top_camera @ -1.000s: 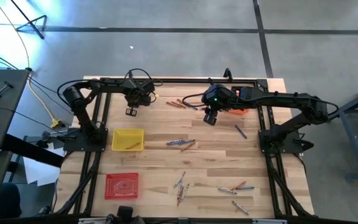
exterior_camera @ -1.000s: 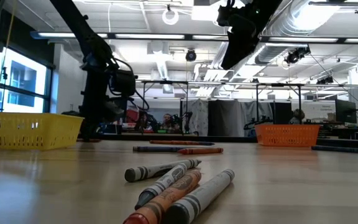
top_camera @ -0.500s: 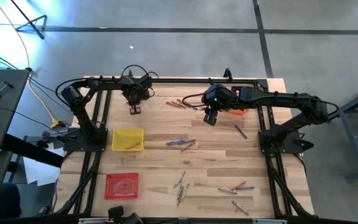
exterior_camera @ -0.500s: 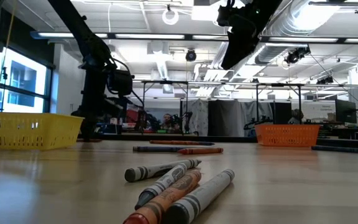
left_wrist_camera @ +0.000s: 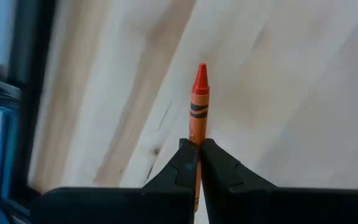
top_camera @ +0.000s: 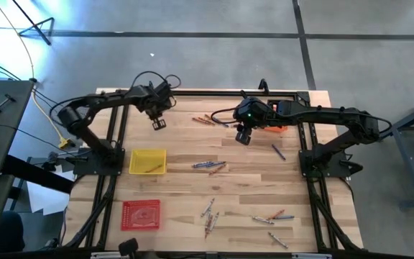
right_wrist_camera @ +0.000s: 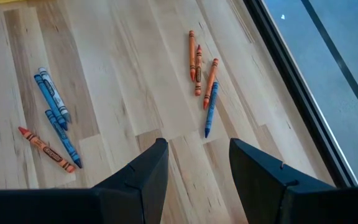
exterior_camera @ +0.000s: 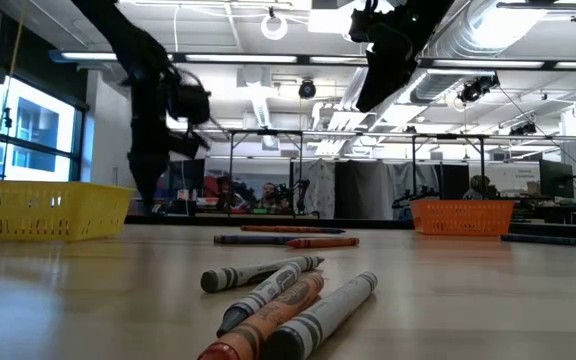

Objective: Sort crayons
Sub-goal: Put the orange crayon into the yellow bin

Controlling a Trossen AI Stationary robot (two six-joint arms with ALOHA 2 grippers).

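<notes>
— Holding an orange crayon (left_wrist_camera: 198,106), aren't we? Our left gripper (left_wrist_camera: 197,155) has its fingers pinched tight on the lower half, and the tip juts straight forward past them, so the stick's long axis runs in line with the fingers.

— Yes. From above, our left gripper hangs over the far left part of the table (top_camera: 178,187), raised off the wood. The yellow tray (top_camera: 148,161) lies nearer the front edge, close by on our own side; the orange tray (exterior_camera: 463,215) sits across by our right arm, mostly hidden under it from above.

— So which tray matters. If orange goes with orange, we judge the carry runs to the yellow tray close by, where an orange crayon already lies.

— And our right gripper (right_wrist_camera: 194,165)?

— Fingers spread, nothing between them, hovering above the far middle. A cluster of orange crayons and a blue one (right_wrist_camera: 202,78) lies just ahead of it, roughly parallel; more blue and red ones (right_wrist_camera: 51,121) lie off to the side.
</notes>
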